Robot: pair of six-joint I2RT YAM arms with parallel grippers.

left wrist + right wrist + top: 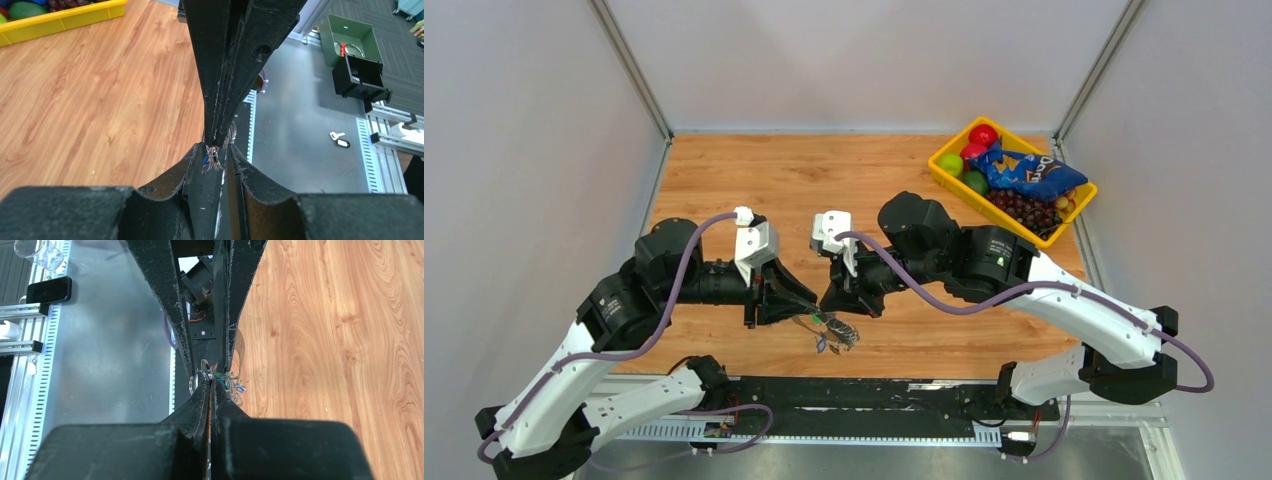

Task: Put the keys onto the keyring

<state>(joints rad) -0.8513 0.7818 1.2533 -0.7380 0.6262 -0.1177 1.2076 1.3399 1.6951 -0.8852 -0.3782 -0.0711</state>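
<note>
My two grippers meet tip to tip above the near edge of the wooden table [724,180]. My right gripper [831,303] is shut, pinching the keyring [196,382]. The keys [836,335], a small bunch with blue and green caps, dangle from the keyring below the tips. They also show in the right wrist view [235,387] and the left wrist view [206,160]. My left gripper [814,303] has its fingers slightly apart, one on each side of the right gripper's tips [215,141] and the bunch. I cannot see it gripping anything.
A yellow tray [944,170] with fruit and a blue snack bag [1024,172] stands at the back right. The table's front edge and the black base rail [874,395] lie just under the grippers. A loose tagged key [339,139] lies on the grey floor beyond.
</note>
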